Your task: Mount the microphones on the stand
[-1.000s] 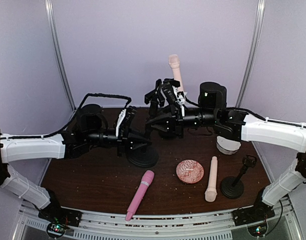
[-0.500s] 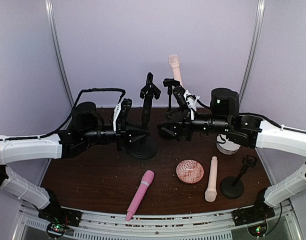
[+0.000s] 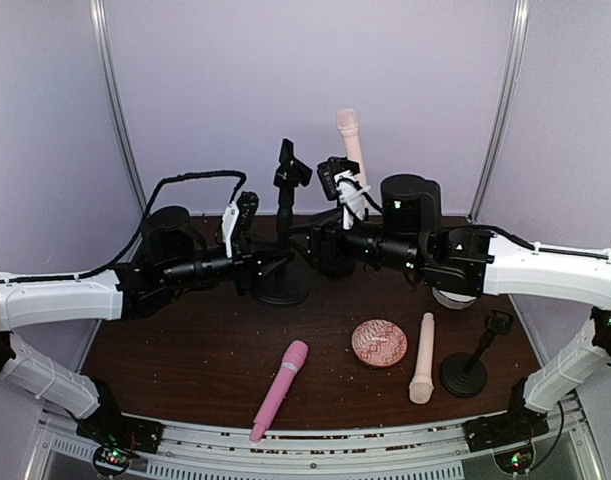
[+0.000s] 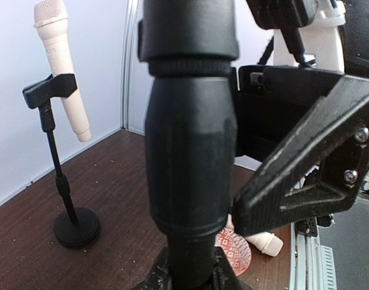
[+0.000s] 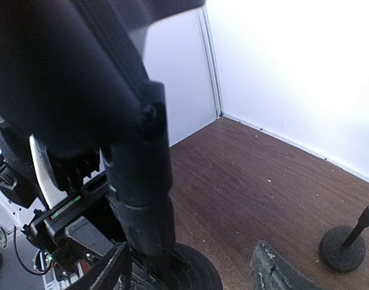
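Observation:
A black stand (image 3: 283, 225) rises upright from its round base (image 3: 281, 293) at mid-table. My left gripper (image 3: 268, 266) is shut on its lower pole (image 4: 190, 151), which fills the left wrist view. My right gripper (image 3: 320, 247) is open just right of that pole (image 5: 142, 193), its fingers (image 5: 278, 272) apart. One cream microphone (image 3: 349, 136) sits clipped in a back stand (image 4: 51, 115). A pink microphone (image 3: 278, 390) and a second cream one (image 3: 422, 357) lie on the table near the front.
A round patterned pink dish (image 3: 378, 343) lies between the two loose microphones. A short black stand (image 3: 467, 370) with an empty clip is at the front right. A white object (image 3: 455, 293) sits under the right forearm. Walls enclose the back and sides.
My right gripper opened and let go of the middle stand, drew back right, then came left beside the pole again. The stand now stands upright. The left gripper has kept its hold.

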Motion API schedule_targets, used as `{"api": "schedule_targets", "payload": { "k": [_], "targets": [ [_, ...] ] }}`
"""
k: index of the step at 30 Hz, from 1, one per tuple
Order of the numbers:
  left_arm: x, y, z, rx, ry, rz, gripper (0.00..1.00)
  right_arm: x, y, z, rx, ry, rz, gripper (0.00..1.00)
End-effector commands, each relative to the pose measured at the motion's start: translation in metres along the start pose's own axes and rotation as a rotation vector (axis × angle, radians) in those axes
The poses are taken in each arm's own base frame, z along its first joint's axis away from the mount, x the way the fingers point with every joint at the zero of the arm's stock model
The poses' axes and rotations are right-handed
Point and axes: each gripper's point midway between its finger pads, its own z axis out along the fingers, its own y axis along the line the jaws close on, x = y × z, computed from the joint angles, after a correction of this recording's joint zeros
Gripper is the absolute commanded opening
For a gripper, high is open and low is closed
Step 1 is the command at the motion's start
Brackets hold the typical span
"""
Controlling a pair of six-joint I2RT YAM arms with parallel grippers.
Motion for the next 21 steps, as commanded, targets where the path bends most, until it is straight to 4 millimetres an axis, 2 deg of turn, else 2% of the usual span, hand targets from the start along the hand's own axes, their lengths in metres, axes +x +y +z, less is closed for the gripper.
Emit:
{"api": "schedule_targets", "payload": {
  "k": [1, 6, 11, 15, 18, 21],
  "targets": [
    [-0.026, -0.005, 0.003, -0.007, -0.088, 0.008, 0.0, -0.032, -0.001, 0.001, 0.039, -0.074, -0.005, 0.69],
    [-0.01, 0.003, 0.011, -0.033, -0.046, -0.04, 0.0, -0.056, -0.005, -0.002, 0.053, -0.126, -0.038, 0.66],
    [0.003, 0.002, 0.017, -0.041, -0.019, -0.065, 0.0, -0.082, -0.024, -0.004, 0.056, -0.176, -0.002, 0.41],
    [0.025, 0.005, 0.025, -0.061, 0.034, -0.104, 0.0, -0.113, -0.042, -0.011, 0.075, -0.243, 0.014, 0.26],
    [0.044, 0.004, 0.032, -0.072, 0.067, -0.145, 0.0, -0.132, -0.054, -0.012, 0.095, -0.263, 0.01, 0.23],
    [0.06, 0.001, 0.037, -0.074, 0.095, -0.175, 0.0, -0.142, -0.061, -0.011, 0.107, -0.27, 0.001, 0.22]
  ]
}}
